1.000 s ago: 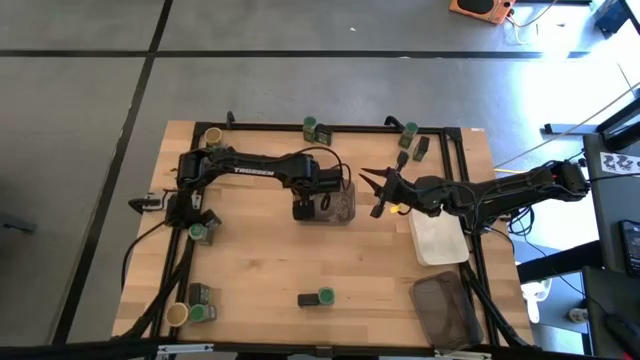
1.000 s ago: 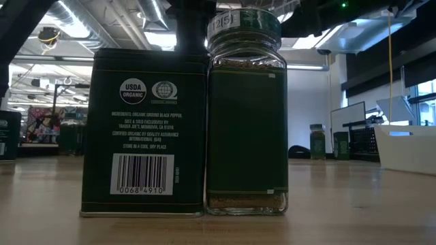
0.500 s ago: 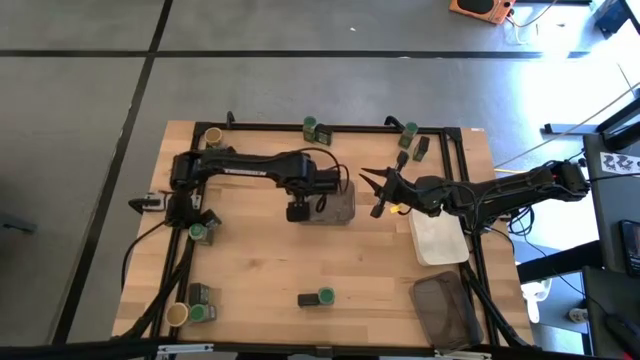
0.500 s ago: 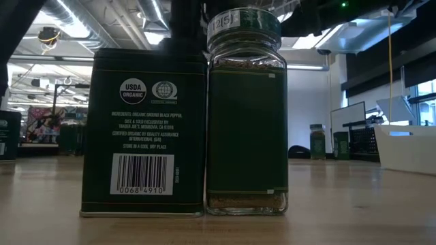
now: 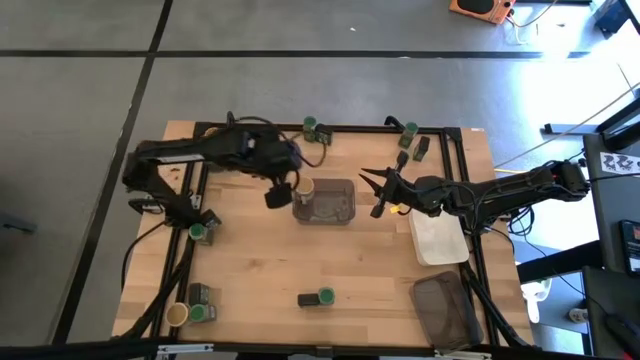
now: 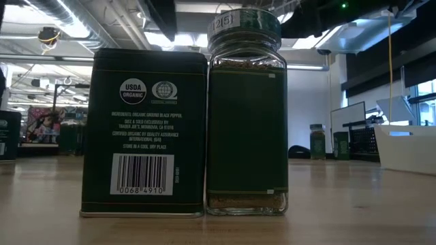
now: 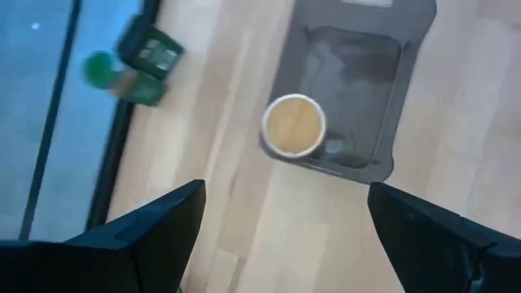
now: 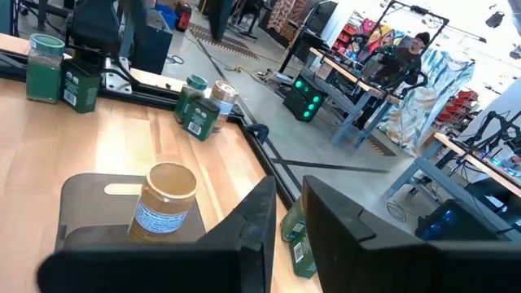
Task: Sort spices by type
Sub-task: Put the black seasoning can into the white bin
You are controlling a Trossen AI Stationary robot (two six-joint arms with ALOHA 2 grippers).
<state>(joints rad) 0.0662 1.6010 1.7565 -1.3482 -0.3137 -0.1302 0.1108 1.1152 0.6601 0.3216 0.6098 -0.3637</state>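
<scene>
Your round tan-lidded spice jar (image 5: 304,187) stands upright at the corner of the grey translucent tray (image 5: 335,203) near mid-table; from the left wrist view its lid (image 7: 294,125) sits at the tray's edge (image 7: 411,49), and whether the jar is inside the rim or on it cannot be told. Your left tool (image 5: 277,193) is high above the jar and to its left, not touching it — fingers (image 7: 146,232) spread wide and empty. The left arm reaches from the table's left edge across toward the tray, elbow raised.

Your right tool (image 5: 378,191) waits just to the right of the tray, arm stretched high from the table's right side above the white rectangular tray (image 5: 438,238). Its fingers (image 8: 256,232) stand slightly apart, holding nothing.

Other spices: a dark rectangular tin (image 6: 144,133) and a green-lidded glass jar (image 6: 246,112) stand touching at the front of the wooden table (image 5: 260,260) — a green-lidded jar (image 5: 310,127) is at the back rail, and a further jar and tin (image 5: 412,138) sit at the back right.
</scene>
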